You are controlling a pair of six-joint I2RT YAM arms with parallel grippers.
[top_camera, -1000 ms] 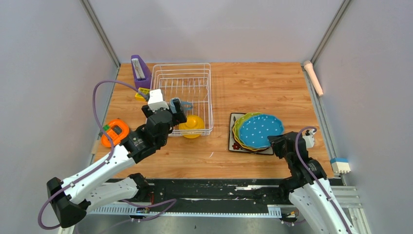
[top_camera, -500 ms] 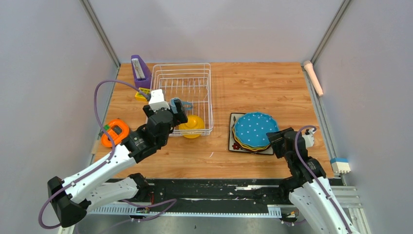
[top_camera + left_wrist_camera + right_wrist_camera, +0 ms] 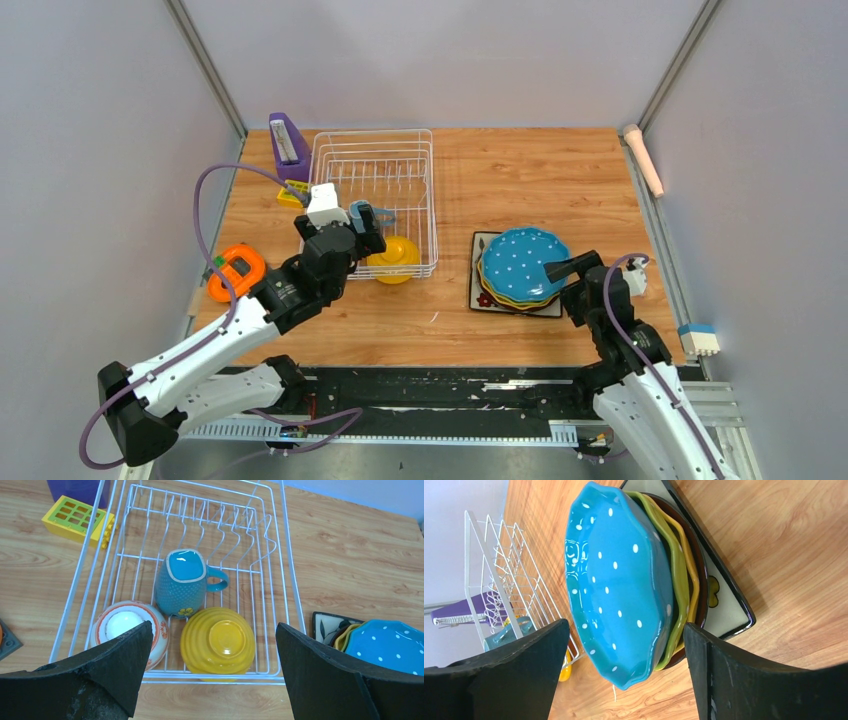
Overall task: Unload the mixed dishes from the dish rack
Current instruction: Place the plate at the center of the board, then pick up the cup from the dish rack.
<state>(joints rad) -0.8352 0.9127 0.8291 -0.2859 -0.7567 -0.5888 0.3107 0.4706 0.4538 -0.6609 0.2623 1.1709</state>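
— Overhead, what lay on the wooden tabletop (image 3: 520, 170)?
— The dish rack (image 3: 380, 200) near its far-left corner and a plate stack (image 3: 527, 265) toward the right edge, with grey walls (image 3: 430, 60) on three sides.
— Left wrist?
— The left gripper (image 3: 212, 630) gaped wide above the rack's mug (image 3: 182, 582) and yellow bowl (image 3: 219, 639).
— Right wrist?
— The right gripper (image 3: 625, 626), jaws apart, flanked the blue-dotted plate (image 3: 619, 580).

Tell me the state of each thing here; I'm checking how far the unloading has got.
dish rack, holds three dishes, prongs bare
blue-grey mug, upside down in rack
yellow bowl, upside down in rack
red-and-white patterned bowl, upside down in rack
blue-dotted plate, face up atop the stack, not gripped
green plate, stacked second from top
dark square plate, flat under the stack
left gripper, open, empty
right gripper, open, empty
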